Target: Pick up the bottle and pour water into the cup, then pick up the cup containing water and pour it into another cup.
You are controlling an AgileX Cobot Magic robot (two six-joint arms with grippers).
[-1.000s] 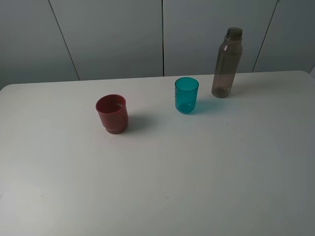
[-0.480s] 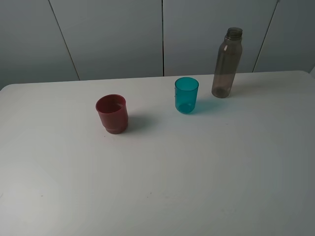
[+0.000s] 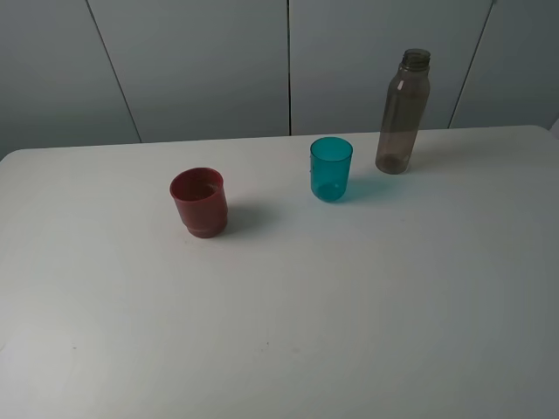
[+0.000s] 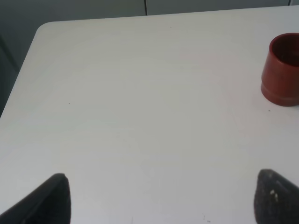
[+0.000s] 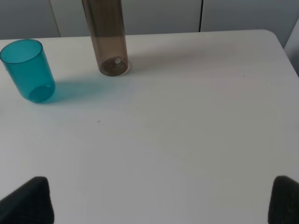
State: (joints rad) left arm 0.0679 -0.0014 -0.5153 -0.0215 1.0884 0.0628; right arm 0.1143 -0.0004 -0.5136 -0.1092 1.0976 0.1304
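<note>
The smoky grey-brown bottle [image 3: 403, 112] stands upright at the back right of the white table [image 3: 349, 305]; its lower body [image 5: 108, 42] shows in the right wrist view. The teal cup [image 3: 331, 169] [image 5: 28, 70] stands just left of it. The dark-red cup [image 3: 199, 202] [image 4: 281, 69] stands further left. Neither arm shows in the exterior view. My left gripper [image 4: 161, 198] is open over bare table, well short of the red cup. My right gripper [image 5: 161, 200] is open too, some way from the bottle and teal cup, nothing between its fingers.
Grey wall panels [image 3: 288, 61] rise behind the table's far edge. The table's rounded corners [image 4: 44, 28] [image 5: 273, 37] appear in the wrist views.
</note>
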